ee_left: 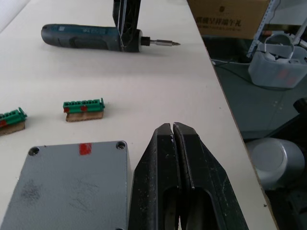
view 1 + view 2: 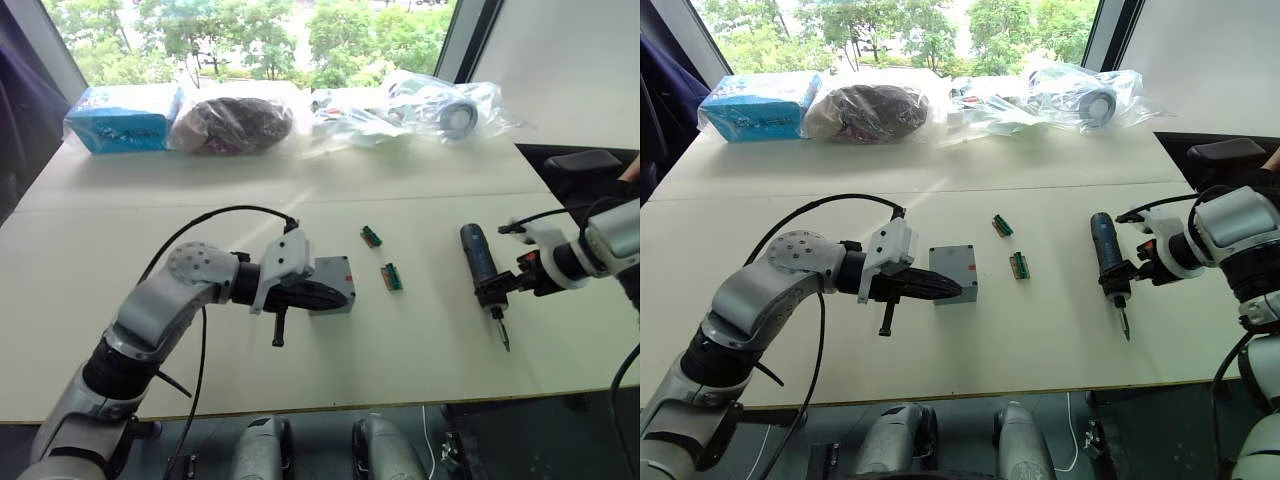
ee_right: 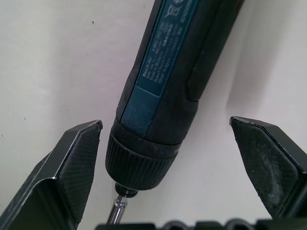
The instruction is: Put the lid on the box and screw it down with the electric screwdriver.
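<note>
The grey lid (image 1: 67, 187), marked with a small red patch, lies flat on top of the box (image 2: 970, 296) at mid-table. My left gripper (image 1: 172, 127) is shut and empty, its fingers lying along the box's near side. To the right lies the electric screwdriver (image 2: 478, 255), dark and pen-shaped, its bit pointing at the table's front edge. My right gripper (image 3: 170, 143) is open, one finger on each side of the screwdriver's collar (image 3: 144, 163) and clear of it.
Two small green parts (image 2: 372, 236) (image 2: 392, 277) lie between the box and the screwdriver. A blue pack (image 2: 125, 117), a dark bag (image 2: 235, 125) and clear plastic bags (image 2: 420, 105) line the table's far edge. The front edge (image 2: 330, 405) is close.
</note>
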Motion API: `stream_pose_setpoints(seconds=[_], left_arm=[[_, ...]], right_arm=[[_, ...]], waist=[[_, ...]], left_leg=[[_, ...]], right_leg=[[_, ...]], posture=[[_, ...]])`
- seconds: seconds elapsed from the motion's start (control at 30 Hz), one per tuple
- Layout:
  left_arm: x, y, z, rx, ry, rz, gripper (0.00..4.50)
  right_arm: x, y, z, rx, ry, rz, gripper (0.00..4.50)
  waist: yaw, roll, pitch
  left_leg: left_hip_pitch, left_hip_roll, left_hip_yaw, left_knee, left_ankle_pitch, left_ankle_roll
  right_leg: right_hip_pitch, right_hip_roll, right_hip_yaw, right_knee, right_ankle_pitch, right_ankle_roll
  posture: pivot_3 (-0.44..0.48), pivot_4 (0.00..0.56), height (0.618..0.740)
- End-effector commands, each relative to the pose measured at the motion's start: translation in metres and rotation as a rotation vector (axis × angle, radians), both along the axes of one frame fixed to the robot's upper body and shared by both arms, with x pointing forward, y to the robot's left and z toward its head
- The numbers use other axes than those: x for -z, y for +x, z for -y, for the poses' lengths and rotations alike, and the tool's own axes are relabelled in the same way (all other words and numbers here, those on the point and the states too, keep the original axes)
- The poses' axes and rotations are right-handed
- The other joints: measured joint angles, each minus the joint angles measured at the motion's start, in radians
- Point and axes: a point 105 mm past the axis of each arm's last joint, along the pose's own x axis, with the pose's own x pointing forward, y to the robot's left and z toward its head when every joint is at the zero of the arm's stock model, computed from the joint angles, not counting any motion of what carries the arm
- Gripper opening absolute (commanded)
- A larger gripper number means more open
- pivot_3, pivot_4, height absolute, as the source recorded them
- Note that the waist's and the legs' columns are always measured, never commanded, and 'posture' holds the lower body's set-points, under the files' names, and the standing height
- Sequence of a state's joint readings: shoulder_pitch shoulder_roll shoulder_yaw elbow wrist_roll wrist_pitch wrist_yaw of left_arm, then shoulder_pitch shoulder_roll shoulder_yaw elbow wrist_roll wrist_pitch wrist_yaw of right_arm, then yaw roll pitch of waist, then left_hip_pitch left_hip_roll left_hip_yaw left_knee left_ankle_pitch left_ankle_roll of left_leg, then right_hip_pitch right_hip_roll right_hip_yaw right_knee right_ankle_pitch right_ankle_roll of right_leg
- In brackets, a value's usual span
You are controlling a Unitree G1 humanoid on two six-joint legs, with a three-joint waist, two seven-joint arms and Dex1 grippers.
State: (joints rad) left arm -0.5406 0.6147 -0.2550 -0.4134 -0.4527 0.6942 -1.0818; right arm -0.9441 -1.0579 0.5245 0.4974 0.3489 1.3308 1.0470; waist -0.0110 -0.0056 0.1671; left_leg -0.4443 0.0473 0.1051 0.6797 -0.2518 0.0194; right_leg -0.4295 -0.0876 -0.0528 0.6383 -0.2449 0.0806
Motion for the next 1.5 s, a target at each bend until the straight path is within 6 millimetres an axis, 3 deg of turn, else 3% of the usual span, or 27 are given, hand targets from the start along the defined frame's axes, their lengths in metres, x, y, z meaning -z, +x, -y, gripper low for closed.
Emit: stream_pose_setpoints(seconds=[0.03,0.07,0.17,0.37,0.47,0.6,0.67,0.77,0.87,0.97,1.13,1.23,1.5], left_arm=[[-0.008,-0.004,0.003,-0.007,-0.036,0.025,0.0],[-0.008,-0.004,0.003,-0.014,-0.037,0.027,0.0],[-0.008,-0.004,0.004,-0.035,-0.037,0.027,0.0],[-0.006,-0.001,-0.015,-0.102,-0.023,0.021,0.0],[-0.006,0.004,-0.011,-0.108,-0.033,0.022,0.0],[-0.007,0.014,-0.016,-0.117,-0.046,0.012,0.0],[-0.009,0.019,-0.022,-0.125,-0.044,0.015,0.0],[-0.014,0.028,-0.034,-0.161,-0.029,0.018,0.0],[-0.012,0.033,-0.046,-0.199,-0.01,0.007,0.0],[-0.012,0.036,-0.057,-0.21,0.02,-0.001,0.0],[-0.018,0.043,-0.057,-0.192,0.03,0.016,0.0],[-0.019,0.045,-0.038,-0.153,0.029,0.027,0.0],[-0.012,0.049,-0.022,-0.09,0.046,0.015,0.0]], right_arm=[[0.001,0.01,-0.001,-0.01,-0.011,-0.008,4.48],[0.003,0.011,-0.001,-0.02,-0.019,-0.017,4.48],[0.011,0.013,0.002,-0.043,-0.038,-0.042,3.82],[0.028,0.012,0.01,-0.031,-0.076,-0.103,1.86],[0.023,0.017,0.018,-0.013,-0.087,-0.059,1.84],[-0.018,0.05,0.015,0.042,-0.059,0.186,1.84],[-0.054,0.065,0.008,0.047,0.01,0.347,1.84],[-0.134,0.08,-0.018,-0.052,0.18,0.794,1.84],[-0.184,0.059,-0.056,-0.127,0.403,1.148,1.84],[-0.206,0.024,-0.093,-0.164,0.607,1.373,1.84],[-0.189,-0.007,-0.143,-0.195,0.757,1.43,1.84],[-0.161,-0.019,-0.177,-0.228,0.776,1.413,1.84],[-0.132,-0.023,-0.207,-0.288,0.723,1.418,1.84]], waist=[[-0.001,0.0,0.0],[-0.002,-0.001,0.0],[-0.003,-0.001,-0.001],[-0.005,-0.008,-0.005],[-0.002,-0.013,-0.008],[-0.009,-0.012,-0.007],[-0.009,-0.005,-0.003],[-0.006,0.007,0.004],[0.0,0.009,0.006],[0.004,0.008,0.006],[0.015,0.009,0.006],[0.025,0.008,0.006],[0.019,0.008,0.006]], left_leg=[[0.0,0.0,0.0,0.001,0.0,0.0],[0.0,0.0,0.0,0.001,0.0,0.0],[0.001,0.0,0.0,0.001,0.0,0.0],[0.002,0.001,-0.001,0.001,0.0,0.0],[0.003,0.001,-0.001,0.001,0.0,0.0],[0.003,0.001,0.0,0.003,0.0,0.0],[0.002,0.0,0.003,0.003,0.0,0.0],[-0.001,0.0,0.006,0.0,0.0,0.0],[-0.002,0.002,0.006,-0.004,0.005,-0.009],[0.0,0.003,0.005,-0.016,0.01,-0.016],[0.0,0.003,0.002,-0.015,0.012,-0.02],[0.001,0.002,0.001,-0.013,0.008,-0.013],[0.001,0.001,-0.001,-0.013,0.008,-0.012]], right_leg=[[0.001,0.0,0.0,0.0,0.0,0.0],[0.001,0.0,0.0,0.0,0.0,0.0],[0.001,0.0,0.0,0.0,0.0,0.0],[0.003,0.001,0.0,0.0,0.001,0.001],[0.005,0.001,-0.001,-0.001,0.0,-0.001],[0.007,0.0,-0.001,-0.006,0.006,-0.003],[0.004,-0.001,0.001,-0.007,0.008,-0.001],[-0.001,0.0,0.004,-0.006,0.01,0.003],[-0.005,0.004,0.004,-0.004,0.01,0.008],[-0.005,0.007,0.002,-0.006,0.007,0.007],[-0.004,0.006,-0.002,-0.004,0.006,0.003],[-0.001,0.005,-0.002,-0.005,0.006,0.002],[-0.001,0.007,-0.002,-0.003,0.006,0.002]], posture=[[0.0,0.15,0.74],[0.0,0.15,0.74],[0.0,0.15,0.74],[0.0,0.15,0.74],[0.0,0.15,0.74],[0.0,0.15,0.74],[0.0,0.15,0.74],[0.0,0.15,0.74],[0.0,0.15,0.74],[0.0,0.15,0.74],[0.0,0.15,0.74],[0.0,0.15,0.74],[0.0,0.15,0.74]])
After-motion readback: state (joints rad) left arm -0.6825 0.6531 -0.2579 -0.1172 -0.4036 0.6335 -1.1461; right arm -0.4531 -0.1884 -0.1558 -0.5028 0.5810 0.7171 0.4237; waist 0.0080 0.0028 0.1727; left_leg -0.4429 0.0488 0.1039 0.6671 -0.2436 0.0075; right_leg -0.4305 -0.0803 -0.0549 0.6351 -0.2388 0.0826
